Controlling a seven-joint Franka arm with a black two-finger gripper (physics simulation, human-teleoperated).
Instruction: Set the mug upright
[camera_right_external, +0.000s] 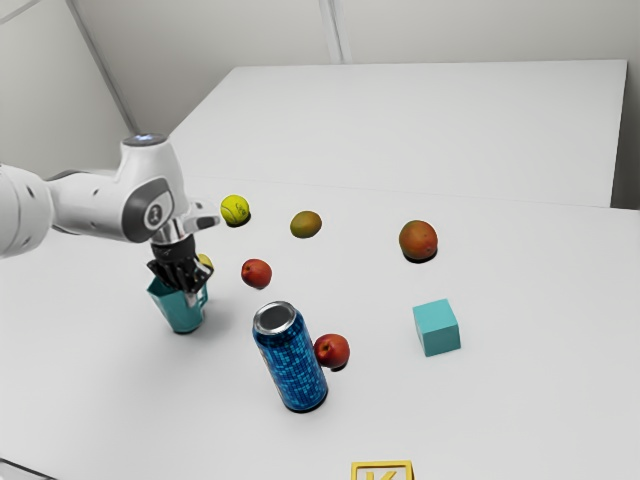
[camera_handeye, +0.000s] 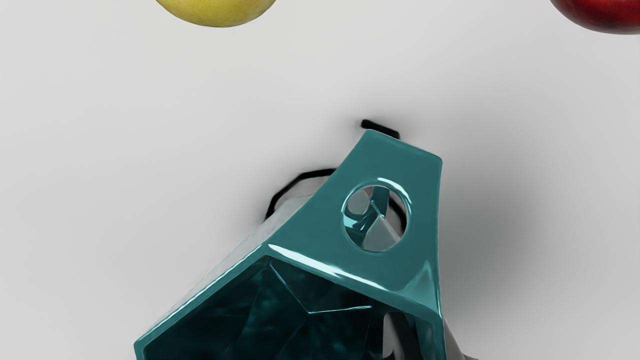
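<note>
The teal mug stands close to upright at the exterior view's left, its mouth up and its base at the tabletop. Over its rim is my gripper, pointing down. In the wrist view the angular mug has its mouth facing my hand and its handle with a round hole extending away. My gripper is shut on the mug's side wall, one finger inside the mouth and the other outside. The lower part of the mug's interior is dark.
Near the mug are a yellow fruit and a red fruit. Farther off stand a blue can with another red fruit against it, a teal cube, an orange fruit, a mango and a tennis ball.
</note>
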